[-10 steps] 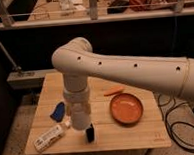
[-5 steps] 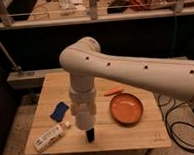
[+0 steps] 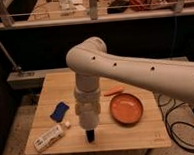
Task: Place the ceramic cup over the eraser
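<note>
just beside the orange bowl (image 3: 126,109), on its bottle (image 3: 52,137) side, the hand (image 3: 88,117) hangs straight above the eraser (image 3: 89,136). i cannot tell its grip. the cup (image 3: 89,124) seems to sit at its tip, mouth down, lined up to cap the eraser.

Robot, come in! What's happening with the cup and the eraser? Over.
Gripper pointing down, high over table front edge. Ceramic cup seems at wrist end, above eraser. Bottle, orange bowl off aside.
</note>
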Controlling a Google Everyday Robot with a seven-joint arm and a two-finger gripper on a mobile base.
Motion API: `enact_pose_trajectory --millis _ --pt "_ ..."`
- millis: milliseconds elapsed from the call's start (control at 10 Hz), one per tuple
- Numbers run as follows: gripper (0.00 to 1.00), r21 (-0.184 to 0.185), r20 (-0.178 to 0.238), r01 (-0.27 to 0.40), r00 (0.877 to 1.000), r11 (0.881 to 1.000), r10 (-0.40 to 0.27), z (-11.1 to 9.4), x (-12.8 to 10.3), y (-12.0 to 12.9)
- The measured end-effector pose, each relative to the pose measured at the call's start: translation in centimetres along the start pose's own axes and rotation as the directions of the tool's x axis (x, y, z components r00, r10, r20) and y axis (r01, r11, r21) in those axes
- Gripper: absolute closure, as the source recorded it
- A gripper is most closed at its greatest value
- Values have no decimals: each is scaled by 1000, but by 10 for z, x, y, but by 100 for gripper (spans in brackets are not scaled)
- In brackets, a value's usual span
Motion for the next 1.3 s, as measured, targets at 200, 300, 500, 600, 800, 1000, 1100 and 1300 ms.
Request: enact_pose_trajectory --millis 200,300,500,600,800,1000,1100,1300 --pt "100 -10 15 21 1000 1000 -21 22 0 -14" --pt "100 -7 17 28 999 1000 -27 26 0 -19" --pt "100 -13 30 40 999 999 -40 31 -1 -17" --pt "100 -11 29 45 999 999 -45 37 0 -18" --pt "100 -9 29 59 998 998 -58 51 3 -23" --pt "100 -7 30 60 998 998 -59 53 4 -24" --pt "100 -11 32 62 998 998 -62 56 3 -23" --pt "100 -13 33 64 997 998 -63 68 3 -23"
